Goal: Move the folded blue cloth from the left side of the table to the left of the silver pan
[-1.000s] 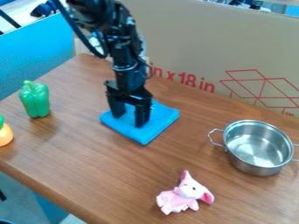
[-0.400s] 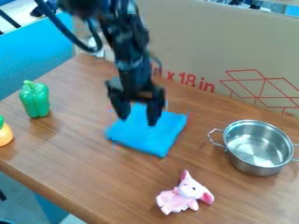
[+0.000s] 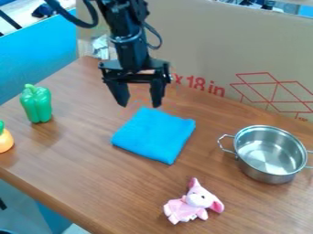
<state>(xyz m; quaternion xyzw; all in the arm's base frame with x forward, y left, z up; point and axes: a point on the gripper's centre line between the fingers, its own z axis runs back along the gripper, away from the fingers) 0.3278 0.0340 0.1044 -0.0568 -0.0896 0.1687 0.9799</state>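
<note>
The black gripper (image 3: 140,104) hangs over the upper middle of the work surface, its two fingers spread apart with nothing between them. Just below it in the view lies a folded blue cloth (image 3: 154,135), flat on the wood and apart from the fingertips. To the left stands a green toy pepper (image 3: 36,104). A steel pot (image 3: 271,154) with two handles sits at the right. Nearer the camera, a pink plush pig (image 3: 193,204) lies on the table.
The brown wooden table (image 3: 79,183) has its near edge running diagonally at the lower left. An orange toy with a green top (image 3: 5,139) sits at the left border. A large cardboard panel (image 3: 207,50) stands along the back.
The cloth has shifted right and slightly toward the camera since the earliest frame. My gripper first moved right, then rose away from the cloth toward the back, with its fingers spread wider.
</note>
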